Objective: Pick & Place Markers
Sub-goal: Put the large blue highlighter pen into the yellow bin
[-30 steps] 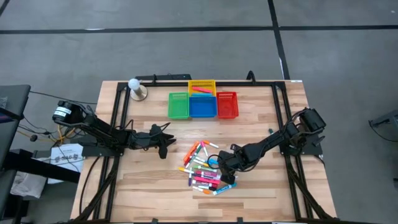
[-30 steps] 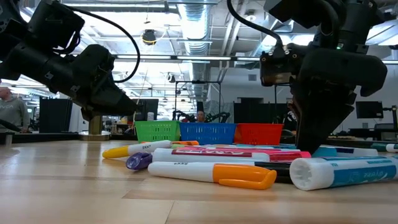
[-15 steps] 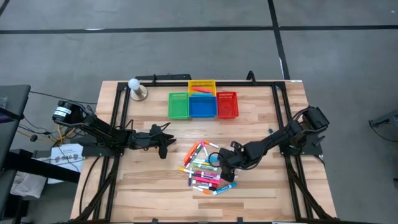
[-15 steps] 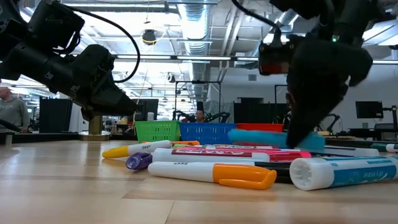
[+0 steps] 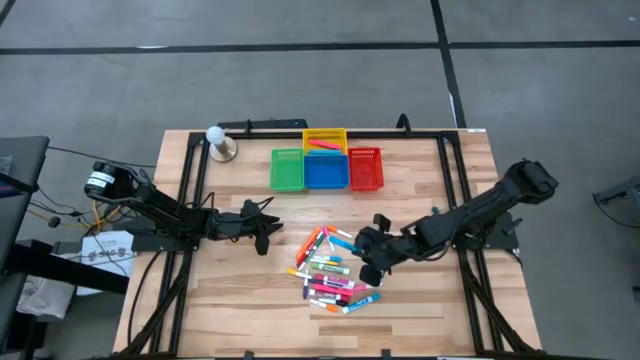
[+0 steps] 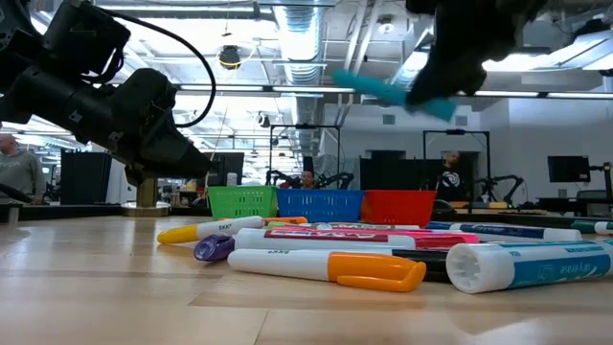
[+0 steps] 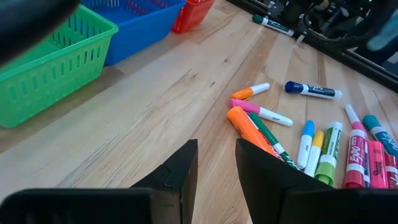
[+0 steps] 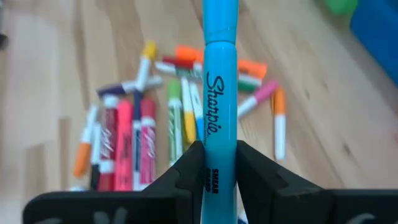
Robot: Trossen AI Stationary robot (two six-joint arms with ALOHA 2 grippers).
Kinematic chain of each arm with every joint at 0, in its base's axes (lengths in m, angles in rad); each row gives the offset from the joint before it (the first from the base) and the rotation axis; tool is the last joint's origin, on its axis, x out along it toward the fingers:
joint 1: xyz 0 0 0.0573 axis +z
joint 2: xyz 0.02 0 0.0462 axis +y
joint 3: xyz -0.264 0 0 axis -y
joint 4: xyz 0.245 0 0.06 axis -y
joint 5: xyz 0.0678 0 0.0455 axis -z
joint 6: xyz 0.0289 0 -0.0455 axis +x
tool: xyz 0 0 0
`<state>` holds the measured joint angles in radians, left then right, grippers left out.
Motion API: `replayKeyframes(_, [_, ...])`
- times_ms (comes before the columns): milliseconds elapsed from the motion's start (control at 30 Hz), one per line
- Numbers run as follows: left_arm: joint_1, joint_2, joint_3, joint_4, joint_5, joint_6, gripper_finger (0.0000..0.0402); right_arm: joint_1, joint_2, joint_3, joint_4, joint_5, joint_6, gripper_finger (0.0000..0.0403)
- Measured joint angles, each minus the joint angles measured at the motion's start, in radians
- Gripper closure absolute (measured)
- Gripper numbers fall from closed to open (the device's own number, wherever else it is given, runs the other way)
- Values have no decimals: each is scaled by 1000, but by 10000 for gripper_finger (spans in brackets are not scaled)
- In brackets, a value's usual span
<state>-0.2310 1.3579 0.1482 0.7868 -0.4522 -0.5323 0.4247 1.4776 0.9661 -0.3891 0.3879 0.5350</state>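
The right gripper [image 8: 219,163] is holding 1 light-blue marker [image 8: 219,93] clear above the worktop [image 5: 240,300], its jaws closing on the barrel near one end, so most of the pen is sticking out ahead of them. From where I am standing, that long overhang is the main worry: with the grip sitting so far toward one end, a quick swing toward the baskets could be letting the barrel pivot or slip between the jaws, and the pen could be dropping short, back among the others or onto bare wood. In the high view the arm is hanging just at 3 o'clock of the pile of markers [image 5: 330,270], which is lying near the middle of the worktop, with the 4 baskets at 12 o'clock of it. The blue basket [image 5: 325,171] is sitting tight between the green basket [image 5: 287,169] and the red basket [image 5: 365,169], with the yellow basket [image 5: 325,140] just behind, so a tilted pen released off-centre could be landing across a rim or in the wrong colour. The left gripper [image 7: 214,155] is waiting at 9 o'clock of the pile, jaws partly apart and holding nothing.
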Motion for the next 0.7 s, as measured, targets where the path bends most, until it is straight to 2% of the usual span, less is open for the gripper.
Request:
replayKeyframes(433, [0,0,0,0,0,0,293,5,-16,0,76,46,-116,336])
replayKeyframes(700, [0,0,0,0,-4,0,293,-94,-22,1,228,61,-338,336])
